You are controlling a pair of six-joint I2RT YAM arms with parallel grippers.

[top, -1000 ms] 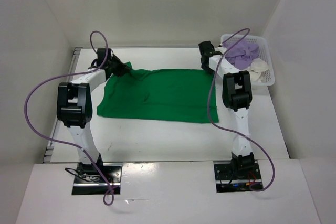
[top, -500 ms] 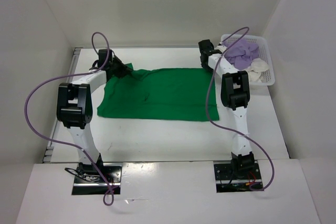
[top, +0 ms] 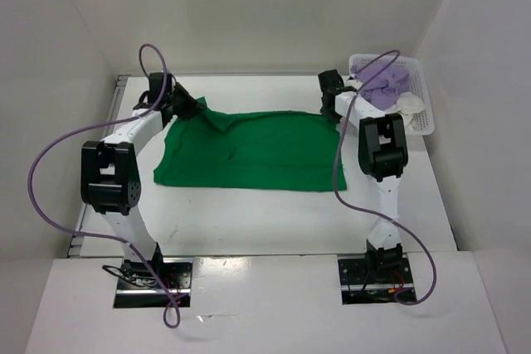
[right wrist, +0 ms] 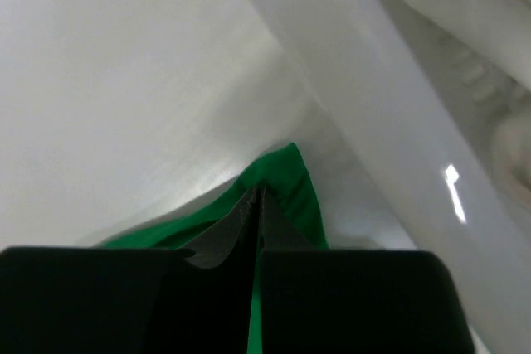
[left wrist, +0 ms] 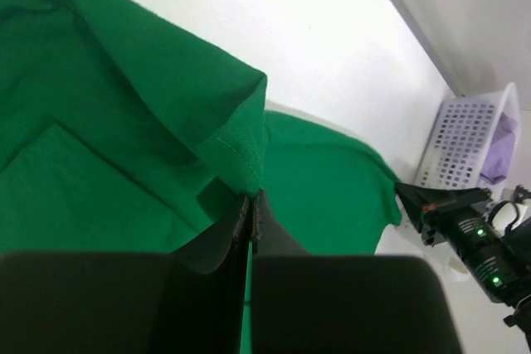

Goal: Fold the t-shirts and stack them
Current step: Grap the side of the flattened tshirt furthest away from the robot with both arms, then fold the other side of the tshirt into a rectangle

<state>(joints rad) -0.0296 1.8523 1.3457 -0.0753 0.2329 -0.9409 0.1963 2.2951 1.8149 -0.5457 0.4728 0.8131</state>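
Green shirt (top: 249, 151) flat on bench (top: 249, 217), centre. My L end effector (left wrist: 250, 201) pinches far-left corner hem; R end effector (right wrist: 253, 205) pressed shut on far-right corner. Best approach, I judge: lift both evenly, keep edge taut, bring to near hem, align. Lavender shirt (top: 386, 82) & cream shirt (top: 408, 105) in basket (top: 425, 126), far right. No legible writing.
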